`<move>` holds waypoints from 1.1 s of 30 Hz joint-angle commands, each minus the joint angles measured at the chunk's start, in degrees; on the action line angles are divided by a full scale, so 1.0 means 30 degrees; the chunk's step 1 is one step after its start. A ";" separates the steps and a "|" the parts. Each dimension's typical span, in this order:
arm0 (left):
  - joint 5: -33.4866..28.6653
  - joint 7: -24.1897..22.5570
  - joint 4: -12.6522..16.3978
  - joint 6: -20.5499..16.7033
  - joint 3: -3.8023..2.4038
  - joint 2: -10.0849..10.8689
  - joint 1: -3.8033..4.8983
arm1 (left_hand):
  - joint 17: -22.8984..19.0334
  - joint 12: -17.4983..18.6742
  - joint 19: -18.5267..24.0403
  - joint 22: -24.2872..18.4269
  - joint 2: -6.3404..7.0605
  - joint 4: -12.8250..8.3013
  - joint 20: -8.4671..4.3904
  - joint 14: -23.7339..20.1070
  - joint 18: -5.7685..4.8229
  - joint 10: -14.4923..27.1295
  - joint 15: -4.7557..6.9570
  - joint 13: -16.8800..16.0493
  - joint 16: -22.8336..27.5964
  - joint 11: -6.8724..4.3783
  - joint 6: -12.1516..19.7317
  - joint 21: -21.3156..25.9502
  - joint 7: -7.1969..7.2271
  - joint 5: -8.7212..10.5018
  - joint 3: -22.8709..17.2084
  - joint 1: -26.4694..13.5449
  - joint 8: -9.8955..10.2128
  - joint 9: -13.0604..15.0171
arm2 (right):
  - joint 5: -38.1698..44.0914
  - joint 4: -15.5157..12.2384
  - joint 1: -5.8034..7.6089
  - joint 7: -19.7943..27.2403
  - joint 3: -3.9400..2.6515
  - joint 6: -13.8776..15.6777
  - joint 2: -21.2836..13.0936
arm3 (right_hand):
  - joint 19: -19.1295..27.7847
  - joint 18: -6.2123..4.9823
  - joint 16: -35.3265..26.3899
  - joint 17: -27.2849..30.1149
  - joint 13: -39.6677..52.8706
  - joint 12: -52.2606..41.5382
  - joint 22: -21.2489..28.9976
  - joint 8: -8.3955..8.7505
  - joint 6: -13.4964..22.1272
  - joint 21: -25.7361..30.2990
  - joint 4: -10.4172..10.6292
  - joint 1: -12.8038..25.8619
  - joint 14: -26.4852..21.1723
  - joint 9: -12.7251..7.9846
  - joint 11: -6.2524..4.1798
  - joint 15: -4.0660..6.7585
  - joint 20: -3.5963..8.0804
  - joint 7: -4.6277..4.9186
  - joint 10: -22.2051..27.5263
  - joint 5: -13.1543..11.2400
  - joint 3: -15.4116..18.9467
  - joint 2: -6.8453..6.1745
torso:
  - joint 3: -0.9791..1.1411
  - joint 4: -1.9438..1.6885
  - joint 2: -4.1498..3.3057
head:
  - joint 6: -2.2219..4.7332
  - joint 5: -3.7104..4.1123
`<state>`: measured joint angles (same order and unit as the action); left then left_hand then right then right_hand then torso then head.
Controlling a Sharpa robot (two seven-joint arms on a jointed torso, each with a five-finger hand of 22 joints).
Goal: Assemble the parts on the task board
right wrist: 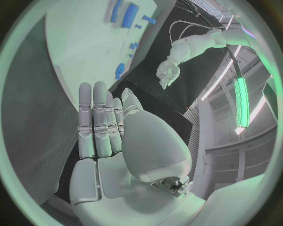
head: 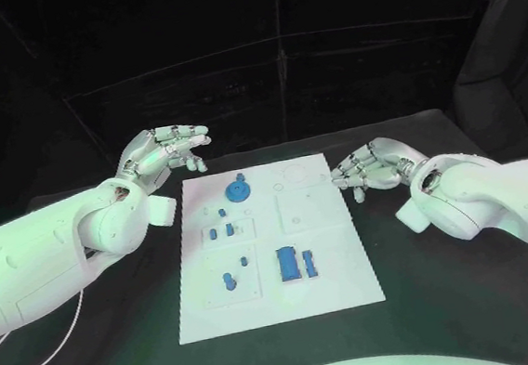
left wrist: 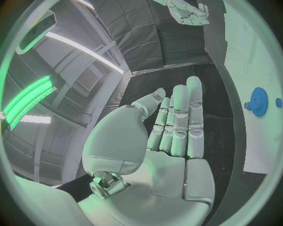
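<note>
The white task board (head: 333, 275) lies in the middle of the black table. A blue gear (head: 238, 189) stands at its far end, small blue parts (head: 223, 231) sit left of centre, and a blue block (head: 286, 263) with a smaller piece (head: 310, 263) lies nearer me. My left hand (head: 167, 151) hovers off the board's far left corner, fingers apart, holding nothing. My right hand (head: 371, 166) hovers at the board's right edge, also holding nothing. In the left wrist view the palm (left wrist: 171, 141) is flat with the gear (left wrist: 258, 100) beyond it. The right wrist view shows straight fingers (right wrist: 97, 122) and the board (right wrist: 88, 37).
Black table surface (head: 473, 300) surrounds the board on all sides. White cables (head: 35, 364) trail on the table under my left arm. A dark curtain backs the scene.
</note>
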<state>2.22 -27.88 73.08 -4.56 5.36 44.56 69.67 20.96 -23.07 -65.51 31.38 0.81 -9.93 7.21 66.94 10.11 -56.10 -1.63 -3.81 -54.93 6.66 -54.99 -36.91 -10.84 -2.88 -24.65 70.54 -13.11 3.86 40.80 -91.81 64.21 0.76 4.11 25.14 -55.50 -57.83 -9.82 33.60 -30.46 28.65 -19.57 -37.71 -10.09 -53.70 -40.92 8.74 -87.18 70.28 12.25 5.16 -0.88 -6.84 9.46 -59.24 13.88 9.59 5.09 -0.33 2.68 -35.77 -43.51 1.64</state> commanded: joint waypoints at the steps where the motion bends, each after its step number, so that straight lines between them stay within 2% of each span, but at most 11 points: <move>1: -0.0514 -0.0510 -0.0862 0.0568 0.0095 -0.0490 0.0007 | -0.0637 0.0067 0.0838 -0.0519 -0.0049 0.0111 0.0103 -0.0892 0.0117 -0.0149 -0.0044 0.0066 0.1277 0.0002 -0.0190 0.0891 0.0011 -0.0084 0.0332 -0.0176 -0.0093 -0.0002 | -0.5841 0.1828 0.0315 0.5243 -0.0027 -0.0831 0.0945 | 0.0649 -0.0205 -0.2170 0.1136 -0.1866 0.1549 0.1125 0.0469 0.0025 0.1660 -0.0018 -0.0459 -0.0879 -0.0247 0.0222 -0.0439 -0.0300 0.0219 -0.0052 -0.0220 -0.0154 -0.0016 | -0.0163 0.0050 0.0478 | 0.0287 0.0120; 10: -0.1833 -0.0951 -0.4523 0.0623 0.0220 -0.2763 -0.0198 | -0.4481 0.2599 0.6822 -0.4369 -0.0184 0.0911 0.1786 -0.4896 -0.0412 -0.0013 -0.1911 0.0104 1.0172 0.0779 0.0290 0.7095 -0.0101 -0.0027 0.1203 -0.0416 0.0911 -0.0049 | -0.8423 0.8031 0.0653 0.7472 -0.0452 -0.2929 0.4976 | 0.1956 -0.0160 -0.8577 0.5559 -0.6778 0.4449 0.4795 0.2114 0.0098 0.6924 -0.0400 -0.0387 -0.3002 -0.1581 0.1096 -0.1826 -0.1803 0.0353 -0.0372 -0.0902 -0.0277 -0.0078 | -0.0228 0.0087 0.1074 | 0.1539 0.0222; 19: -0.2586 -0.1280 -0.6807 -0.0337 0.0203 -0.4334 -0.0590 | -0.5692 0.4640 0.7804 -0.6290 -0.0382 0.1170 0.2875 -0.4387 0.0186 -0.0015 -0.2446 0.0089 1.3759 0.1085 0.0332 0.9187 -0.0274 -0.0095 0.2488 0.0122 0.2060 -0.0045 | -0.9065 1.2406 0.0676 0.7989 -0.0536 -0.4314 0.7825 | 0.0562 -0.0235 -0.9927 0.7749 -0.8350 0.5266 0.6850 0.2145 -0.0052 0.9177 -0.1441 0.0356 -0.2209 -0.2424 0.1246 -0.1979 -0.2005 0.0612 -0.0685 -0.0948 -0.0483 0.0204 | -0.0111 0.0037 0.1295 | 0.2622 0.0063; 20: -0.1763 -0.0625 -0.6435 0.0105 0.0222 -0.4071 -0.0579 | -0.6986 0.5518 1.2056 -0.7507 -0.0270 0.1820 0.1242 -0.9890 -0.0985 0.5682 -0.1563 0.1270 1.5048 0.0034 0.5775 1.0076 0.0922 0.0960 0.4140 -0.7125 0.2676 -0.1286 | -0.8102 1.1688 0.0621 0.6944 -0.0510 -0.2970 0.7463 | 0.6287 0.0985 -1.1199 0.8419 -0.9550 0.6522 0.8524 0.3362 0.5394 1.0478 -0.2912 0.8898 -0.8679 -0.4084 0.0381 -0.1299 -0.0722 -0.0571 0.5532 -0.1990 -0.1304 -0.1697 | -0.0164 0.0100 0.1206 | 0.2236 0.0154; 23: -0.1741 -0.0626 -0.6178 -0.0178 0.0180 -0.3983 -0.0634 | -0.6986 0.5741 1.2954 -0.7807 -0.0270 0.1953 0.0940 -1.0984 -0.0980 0.6861 -0.1361 0.1270 1.5395 -0.0130 0.6944 1.0324 0.1151 0.0960 0.4574 -0.8551 0.2883 -0.1286 | -0.8242 1.1405 0.0570 0.7014 -0.0532 -0.2733 0.7364 | 0.7409 0.0987 -1.1199 0.8611 -0.9550 0.6522 0.8924 0.3362 0.6512 1.0796 -0.2912 1.0838 -0.9965 -0.4084 0.0169 -0.1151 -0.0444 -0.0765 0.6778 -0.2273 -0.1486 -0.1697 | -0.0125 -0.0042 0.1252 | 0.2352 0.0054; 24: -0.1728 -0.0626 -0.6021 -0.0351 0.0153 -0.3929 -0.0668 | -0.6986 0.5830 1.3313 -0.7914 -0.0270 0.3311 0.0810 -1.1447 -0.1043 0.7344 -0.1280 0.1270 1.5528 -0.0218 0.7410 1.0398 0.1254 0.0960 0.4723 -0.9168 0.2952 -0.1286 | -0.8328 1.1231 0.0540 0.7056 -0.0546 -0.2587 0.7304 | 0.7863 0.0987 -1.1199 0.8675 -0.9550 0.6522 0.9065 0.3362 0.6946 1.0905 -0.2912 1.1538 -1.0481 -0.4084 0.0097 -0.1096 -0.0339 -0.0857 0.7277 -0.2366 -0.1571 -0.1697 | -0.0101 -0.0129 0.1281 | 0.2422 -0.0007; 25: -0.1712 -0.0626 -0.5832 -0.0559 0.0122 -0.3865 -0.0708 | -0.6986 0.5898 1.3665 -0.8021 -0.0270 0.3311 0.0680 -1.1896 -0.1213 0.7814 -0.1204 0.1270 1.5641 -0.0302 0.7862 1.0487 0.1353 0.0960 0.4861 -0.9765 0.3008 -0.1286 | -0.8432 1.1023 0.0503 0.7108 -0.0562 -0.2412 0.7232 | 0.8333 0.1008 -1.1199 0.8730 -0.9550 0.6522 0.9207 0.3362 0.7396 1.1014 -0.2912 1.2253 -1.1014 -0.4084 0.0024 0.0294 -0.0233 -0.0950 0.7787 -0.2459 -0.1655 -0.1697 | -0.0072 -0.0233 0.1315 | 0.2506 -0.0080; 26: -0.1693 -0.0626 -0.5613 -0.0801 0.0085 -0.3790 -0.0756 | -0.6986 0.5975 1.3984 -0.8114 -0.0270 0.3311 0.0556 -1.2303 -0.1308 0.8241 -0.1135 0.1270 1.5742 -0.0375 0.8268 1.0548 0.1434 0.0960 0.4998 -1.0299 0.4370 -0.1286 | -0.8551 1.0782 0.0460 0.7167 -0.0581 -0.2210 0.7147 | 0.8752 0.1170 -1.1199 0.8785 -0.9550 0.6522 0.9339 0.3362 0.7799 1.1120 -0.2912 1.2891 -1.1490 -0.4084 -0.0043 0.0294 -0.0136 -0.1035 0.8245 -0.2539 -0.1724 -0.1697 | -0.0039 -0.0353 0.1354 | 0.2604 -0.0165; 31: -0.1535 -0.0628 -0.3748 -0.2856 -0.0226 -0.3154 -0.1156 | -0.6986 0.6310 1.5521 -0.8573 -0.0270 0.3311 -0.0025 -1.4263 -0.1524 1.0287 -0.0804 0.1270 1.6254 -0.0739 1.0236 1.0899 0.1864 0.0960 0.5613 -1.2883 0.4370 -0.1286 | -0.9573 0.8726 0.0093 0.7675 -0.0740 -0.0483 0.6431 | 1.0796 0.1518 -1.1199 1.0155 -0.9550 0.6522 0.9965 0.3362 0.9758 1.1597 -0.2912 1.6025 -1.3811 -0.4084 -0.0369 0.0294 0.0332 -0.1440 1.0479 -0.2951 -0.3197 -0.1697 | 0.0099 -0.0855 0.1518 | 0.3012 -0.0519; 32: -0.1494 -0.0628 -0.3267 -0.3386 -0.0306 -0.2989 -0.1259 | -0.6986 0.6353 1.5688 -0.8629 -0.0270 0.3311 -0.0094 -1.4481 -0.1522 1.0514 0.0545 0.1270 1.6304 -0.0778 1.0457 1.0933 0.1910 0.0960 0.5671 -1.3172 0.4370 -0.1286 | -0.9837 0.8194 -0.0001 0.7806 -0.0781 -0.0037 0.6245 | 1.1085 0.1518 -1.1199 1.0155 -0.9550 0.6522 1.0053 0.3362 1.0036 1.1679 -0.2912 1.6467 -1.4138 -0.4084 -0.1719 0.0294 0.0397 -0.1503 1.0796 -0.3003 -0.3197 -0.1697 | 0.0108 -0.0885 0.1528 | 0.3036 -0.0540; 33: -0.1452 -0.0629 -0.2774 -0.3930 -0.0388 -0.2821 -0.1365 | -0.6986 0.7691 1.5963 -0.8703 -0.0270 0.3311 -0.0190 -1.4826 -0.1700 1.0873 0.0545 0.1270 1.6394 -0.0843 1.0801 1.2302 0.1983 0.0960 0.5785 -1.3625 0.4370 -0.1286 | -1.0106 0.7652 -0.0098 0.7940 -0.0823 0.0419 0.6056 | 1.1400 0.1519 -1.1199 1.0155 -0.9550 0.6522 1.0153 0.3362 1.0341 1.1747 -0.2912 1.6955 -1.4498 -0.4084 -0.1719 0.0294 0.0470 -0.1567 1.1136 -0.3069 -0.3197 -0.1697 | 0.0110 -0.0894 0.1530 | 0.3043 -0.0546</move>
<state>-2.96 -29.45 63.64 -9.98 4.26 35.96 65.67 0.42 -4.95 -23.90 7.14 -0.06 -1.11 9.01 30.49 7.07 -31.84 -4.34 -0.38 -7.86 5.62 -30.64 -5.18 -6.63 -0.63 -9.87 40.25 -1.73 0.40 14.07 -67.77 64.01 22.31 1.72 20.64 -36.97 -31.97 -6.94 0.63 -2.01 0.39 -0.65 -9.82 -0.57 -30.68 -7.67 0.46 -49.15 36.24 0.54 4.38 -1.49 -7.35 6.44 -34.93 6.32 2.65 0.62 -0.19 0.70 -31.39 -34.57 0.16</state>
